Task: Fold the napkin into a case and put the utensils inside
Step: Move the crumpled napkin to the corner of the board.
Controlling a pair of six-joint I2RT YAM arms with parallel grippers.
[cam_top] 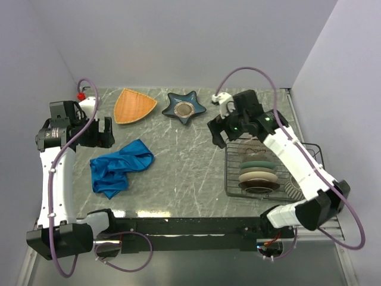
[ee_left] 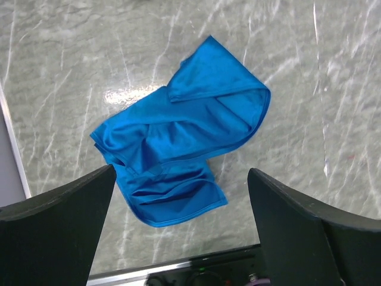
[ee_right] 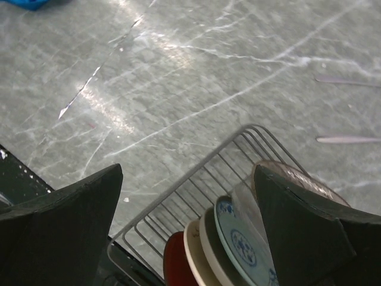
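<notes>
The napkin was found lying crumpled and doubled over on itself on the left half of the marbled table, nearer its near edge than its far one; no case had yet been formed. In the left wrist view one corner flap was seen turned over the top of the bright blue cloth, with a hemmed edge bunched toward the near side.

The left gripper was held above the napkin with its fingers spread wide and nothing between them. The right gripper was likewise spread and empty, poised over the far corner of the wire dish rack by the right edge.

The utensils were shown only as two thin mauve handles on the bare tabletop beyond the rack; which was spoon and which fork could not be told.

Spreading the cloth flat was judged to be the step in hand. It would best be done by pinching one exposed hemmed corner, not the bunched middle, and drawing it outward low over the surface while the opposite corner was pinned by the other arm.

An orange triangular dish and a dark star-shaped dish were set along the far edge. A blue motif was seen on one racked plate, but no brand, label or legible writing was made out.
</notes>
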